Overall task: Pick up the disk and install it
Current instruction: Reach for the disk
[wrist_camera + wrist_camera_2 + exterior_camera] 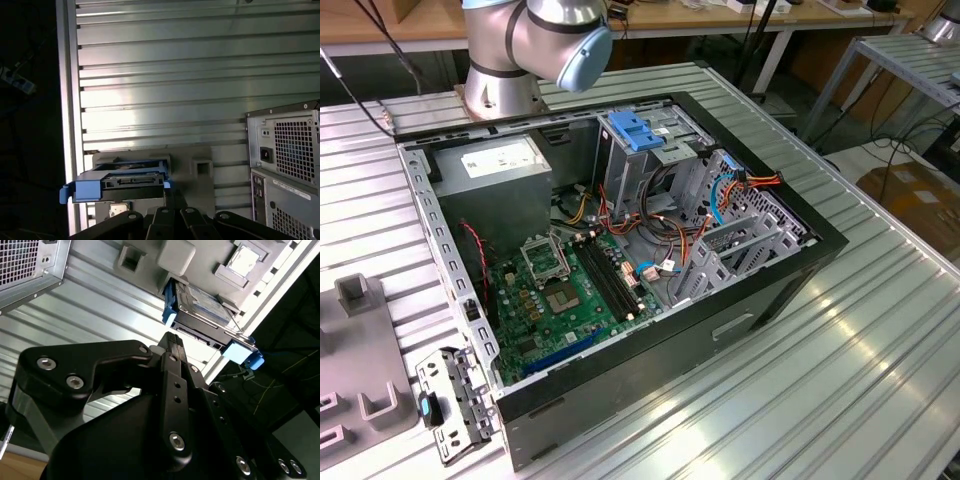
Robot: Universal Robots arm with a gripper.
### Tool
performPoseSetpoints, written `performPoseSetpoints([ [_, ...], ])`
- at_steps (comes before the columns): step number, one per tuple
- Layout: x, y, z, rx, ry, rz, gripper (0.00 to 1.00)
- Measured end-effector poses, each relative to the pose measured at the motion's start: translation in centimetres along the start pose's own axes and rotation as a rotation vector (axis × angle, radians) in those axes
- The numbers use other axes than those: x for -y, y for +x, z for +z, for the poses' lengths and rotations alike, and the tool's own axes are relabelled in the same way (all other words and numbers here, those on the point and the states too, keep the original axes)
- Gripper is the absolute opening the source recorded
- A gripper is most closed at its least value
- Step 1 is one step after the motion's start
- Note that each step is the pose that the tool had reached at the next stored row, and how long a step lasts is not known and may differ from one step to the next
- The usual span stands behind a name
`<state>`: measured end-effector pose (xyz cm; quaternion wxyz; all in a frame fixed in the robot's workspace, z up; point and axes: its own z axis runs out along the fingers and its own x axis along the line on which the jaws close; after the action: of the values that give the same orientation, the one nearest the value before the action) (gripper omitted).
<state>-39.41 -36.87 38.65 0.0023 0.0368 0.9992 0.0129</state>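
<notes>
1. An arm [540, 40] stands at the far end of an open computer case [720, 330], which lies on its side on a ribbed metal tabletop [860, 380] with its boards and cables exposed.
2. The disk [132, 179], a dark body between blue rails, sits in a grey holder [200, 165] near the tabletop's edge. It is outside the case and not yet installed.
3. The tool [172, 339] appears closed, tips together, with nothing in its grip. It hangs near the disk without touching it.
4. In both wrist views the disk lies off to one side of the tool's tip. The connector end faces the tool, so the disk's long axis seems to run away from it, with one rail on either side.
5. The case's rear panel [285, 165] stands well apart from the holder, with bare tabletop between them.
</notes>
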Motion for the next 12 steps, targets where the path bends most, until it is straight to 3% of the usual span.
performPoseSetpoints([
  [1,0.06,0.75,0.03,0.0001,-0.0001,-0.001,0.11],
  [6,0.23,2.62,0.11,0.0000,-0.0001,-0.004,0.11],
  [12,0.55,3.18,0.17,-0.0009,-0.0002,-0.036,0.11],
])
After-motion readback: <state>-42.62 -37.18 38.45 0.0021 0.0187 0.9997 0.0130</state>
